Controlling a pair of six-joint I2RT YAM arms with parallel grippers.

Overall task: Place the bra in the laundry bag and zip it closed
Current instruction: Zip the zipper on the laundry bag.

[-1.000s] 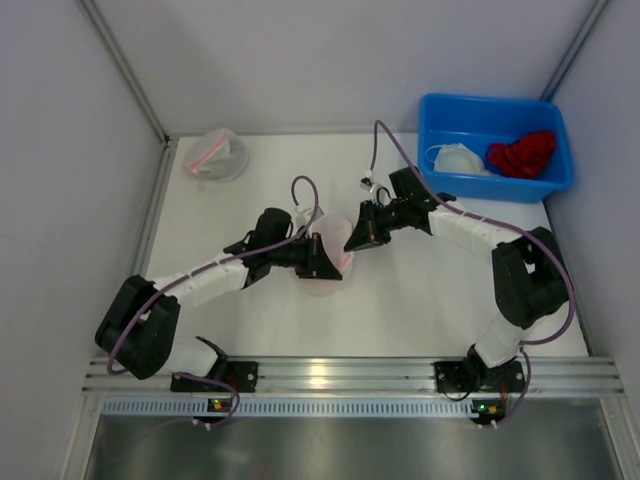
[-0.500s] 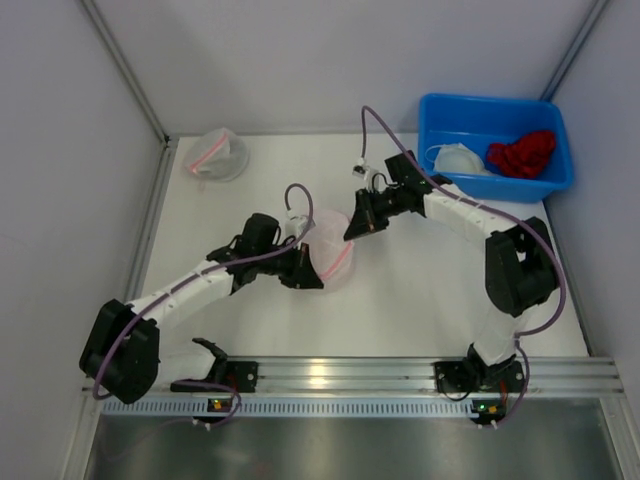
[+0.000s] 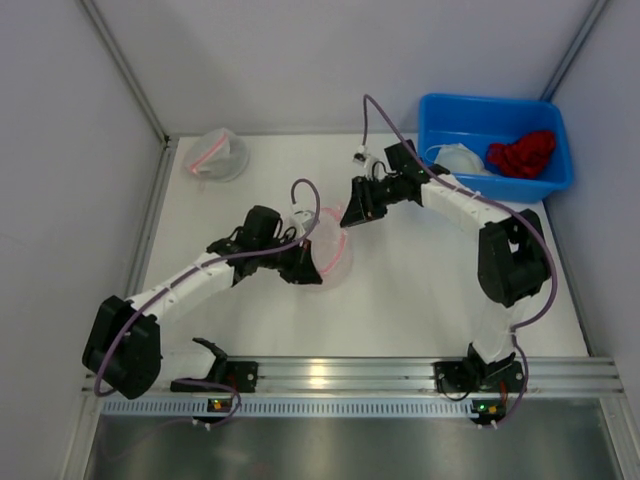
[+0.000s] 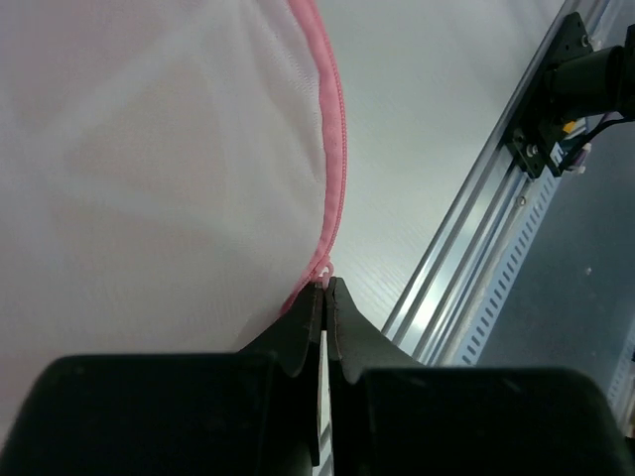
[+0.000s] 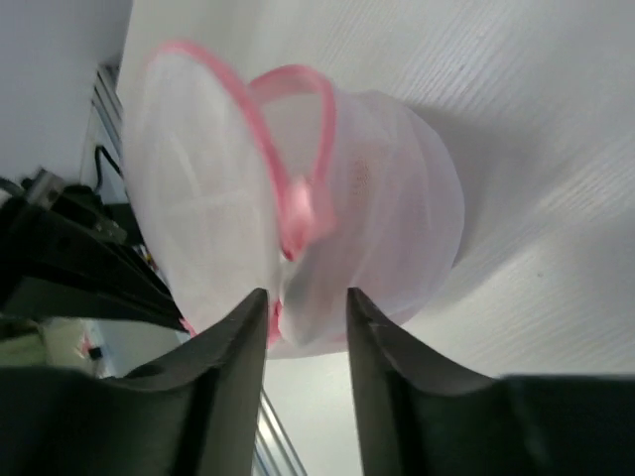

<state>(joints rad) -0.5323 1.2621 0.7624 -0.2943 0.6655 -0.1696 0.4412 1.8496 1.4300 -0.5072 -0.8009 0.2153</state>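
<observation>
The laundry bag (image 3: 330, 248) is a domed white mesh pouch with pink zipper trim, lying mid-table. My left gripper (image 3: 306, 268) is shut on the pink zipper pull (image 4: 324, 278) at the bag's near-left edge; the pink trim (image 4: 335, 149) runs away from its fingertips. My right gripper (image 3: 352, 214) is open at the bag's far-right side, its fingers (image 5: 248, 327) apart and holding nothing, with the bag (image 5: 387, 198) just ahead of it. Through the mesh I cannot make out a bra.
A blue bin (image 3: 495, 102) at the back right holds a red crumpled garment (image 3: 522, 152) and a white cup-shaped item (image 3: 457, 158). A second mesh bag (image 3: 215, 155) lies at the back left. The aluminium rail (image 3: 340, 375) runs along the near edge.
The left gripper has pulled left along the bag's edge, still pinching the zipper. The right gripper has drawn back toward the far side, away from the bag.
</observation>
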